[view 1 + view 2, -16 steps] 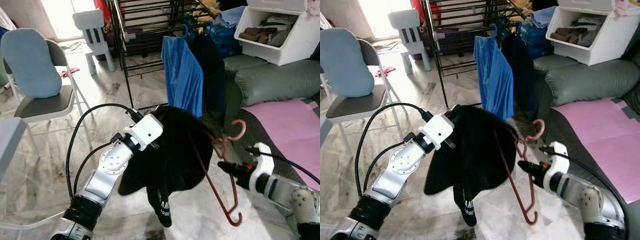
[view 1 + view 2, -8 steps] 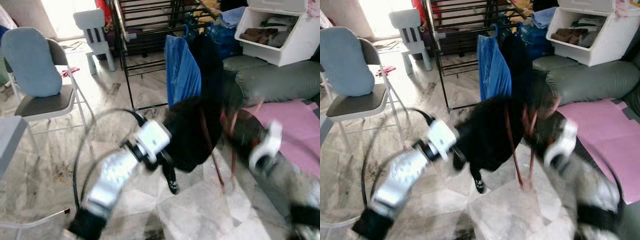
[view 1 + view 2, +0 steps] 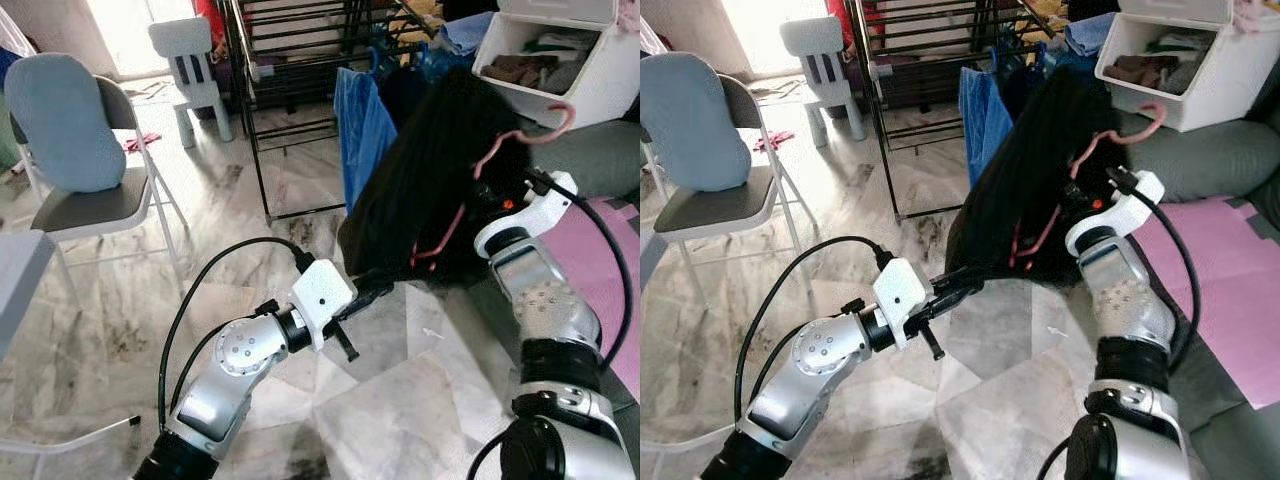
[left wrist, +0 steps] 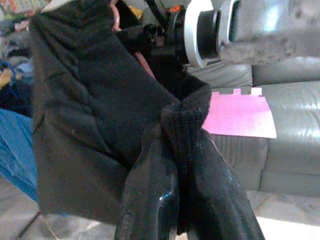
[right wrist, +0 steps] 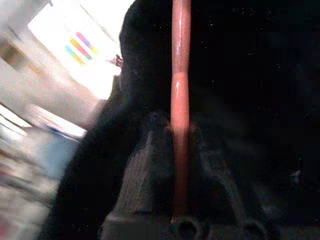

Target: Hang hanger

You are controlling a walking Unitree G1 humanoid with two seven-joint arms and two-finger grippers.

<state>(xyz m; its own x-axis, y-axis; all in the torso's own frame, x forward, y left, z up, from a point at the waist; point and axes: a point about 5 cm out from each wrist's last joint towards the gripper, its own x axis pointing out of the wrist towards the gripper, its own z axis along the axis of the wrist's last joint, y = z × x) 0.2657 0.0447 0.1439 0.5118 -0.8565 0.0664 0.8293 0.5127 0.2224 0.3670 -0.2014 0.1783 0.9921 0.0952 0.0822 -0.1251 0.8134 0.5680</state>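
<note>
A black garment (image 3: 430, 190) is draped over a red hanger (image 3: 520, 135), whose hook points up and to the right. My right gripper (image 3: 492, 198) is shut on the hanger's thin red bar (image 5: 180, 100) and holds it high beside the black drying rack (image 3: 300, 60). Lower down, my left gripper (image 3: 378, 288) is shut on the garment's bottom hem, and the pinched black fabric (image 4: 182, 150) bunches between its fingers (image 4: 150, 210). A blue garment (image 3: 362, 130) hangs on the rack just behind.
A grey sofa (image 3: 600, 150) with a pink mat (image 3: 625, 240) lies to the right, with a white storage bin (image 3: 560, 60) on it. A folding chair with a blue cushion (image 3: 70, 130) and a white child's chair (image 3: 190, 60) stand at the left on the marble floor.
My right arm has swung the hanger and black garment up from knee height toward the rack. The left gripper has come out from under the cloth and holds its hem.
</note>
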